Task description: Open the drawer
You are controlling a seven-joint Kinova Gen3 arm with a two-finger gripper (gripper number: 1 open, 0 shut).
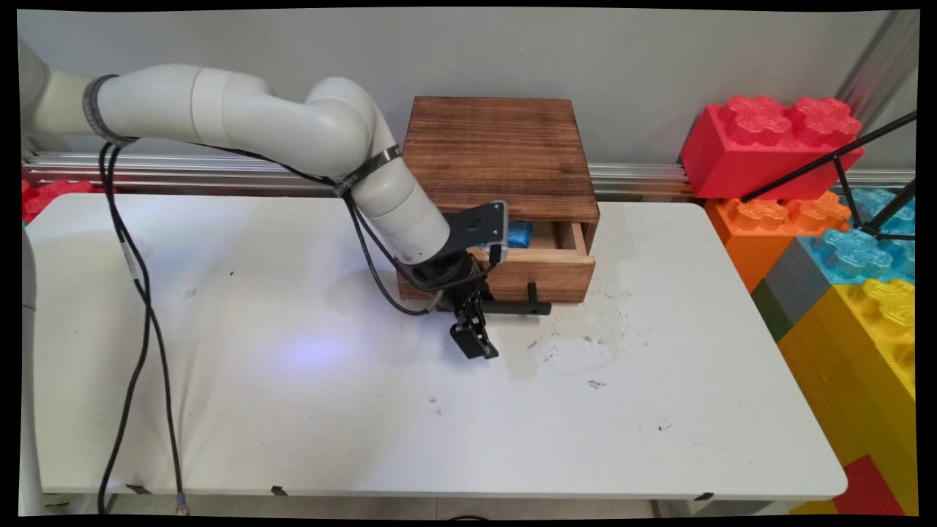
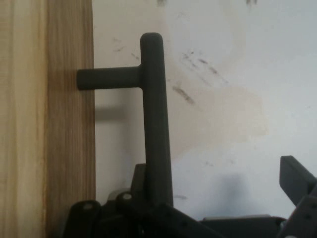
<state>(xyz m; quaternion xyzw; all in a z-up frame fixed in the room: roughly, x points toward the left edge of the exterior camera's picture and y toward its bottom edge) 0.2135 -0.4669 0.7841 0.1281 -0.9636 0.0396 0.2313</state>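
A dark wooden box (image 1: pixel 500 154) stands at the table's far middle. Its light wooden drawer (image 1: pixel 545 274) is pulled partly out, and a blue object (image 1: pixel 520 233) shows inside it. A black T-shaped handle (image 1: pixel 516 307) (image 2: pixel 156 119) sticks out of the drawer front (image 2: pixel 44 119). My gripper (image 1: pixel 476 344) (image 2: pixel 218 198) hangs just in front of the drawer's left half, pointing down at the table. It is open. In the hand view the handle bar crosses the left side of the gap and covers the left finger. The right finger (image 2: pixel 297 181) stands well apart, with bare table between.
Smudges and a pale stain (image 1: pixel 578 344) mark the white table (image 1: pixel 293 410) in front of the drawer. Large toy blocks, red (image 1: pixel 768 146), orange (image 1: pixel 768 227), blue and yellow (image 1: pixel 871 329), are stacked at the right. Black tripod legs (image 1: pixel 849 176) cross them. Cables (image 1: pixel 139 307) hang at the left.
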